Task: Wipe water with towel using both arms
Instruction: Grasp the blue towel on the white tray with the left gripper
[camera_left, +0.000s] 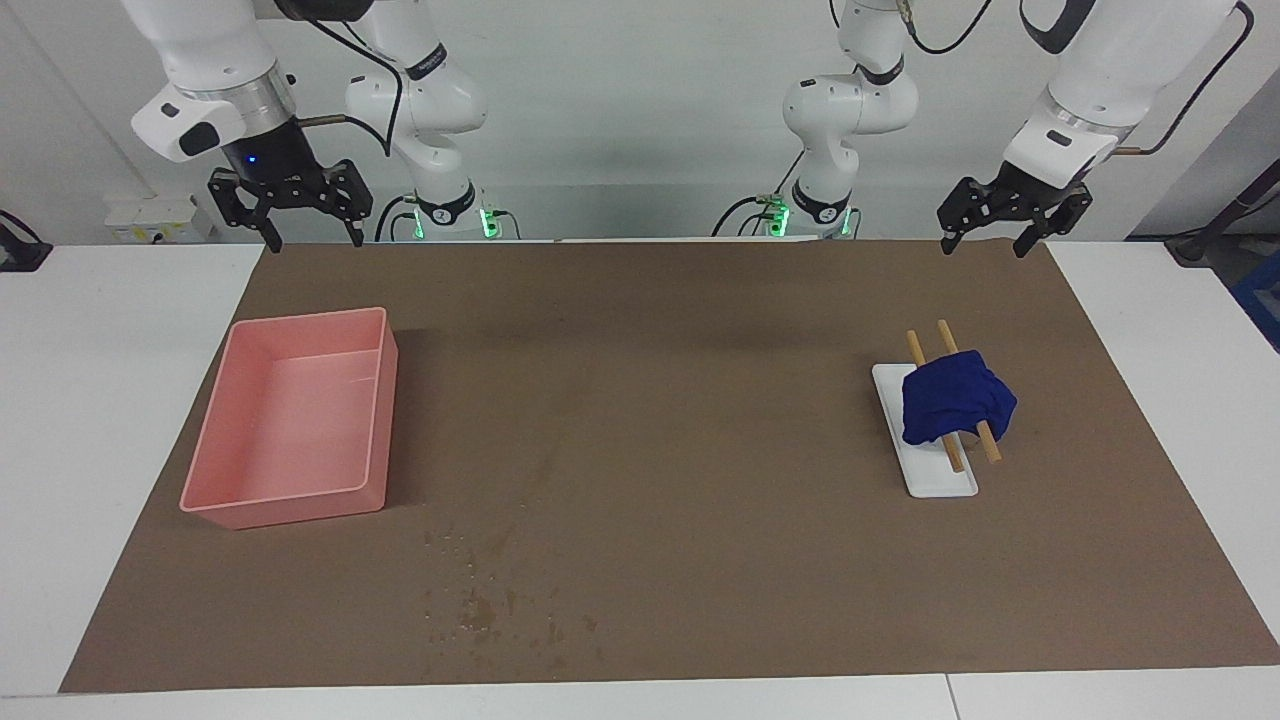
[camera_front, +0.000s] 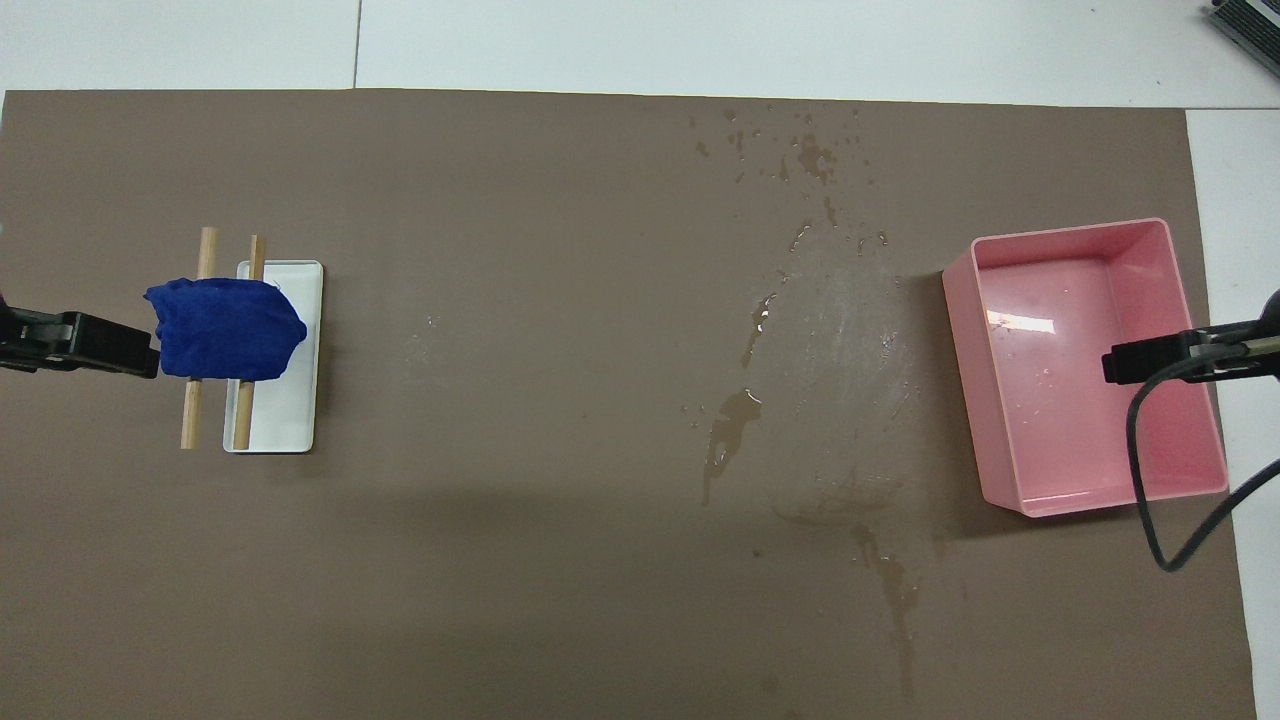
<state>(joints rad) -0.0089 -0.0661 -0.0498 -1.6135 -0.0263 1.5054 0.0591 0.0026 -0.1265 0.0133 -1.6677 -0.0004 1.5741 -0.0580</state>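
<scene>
The navy-blue towel (camera_left: 957, 397) hangs bunched over the two wooden rods of a white rack (camera_left: 940, 480) toward the left arm's end of the brown mat; it also shows in the overhead view (camera_front: 225, 328). Water drops (camera_left: 478, 605) lie on the mat farther from the robots than the pink tray, and the overhead view shows drops (camera_front: 812, 158) and streaks (camera_front: 733, 420) beside the tray. My left gripper (camera_left: 985, 245) hangs open and empty in the air over the towel's end of the mat. My right gripper (camera_left: 314, 242) hangs open and empty too, over the pink tray.
An empty pink tray (camera_left: 380, 400) stands toward the right arm's end of the mat, also seen in the overhead view (camera_front: 960, 300). The brown mat (camera_left: 650, 400) covers most of the white table. A black cable (camera_front: 1150, 500) hangs by the right arm.
</scene>
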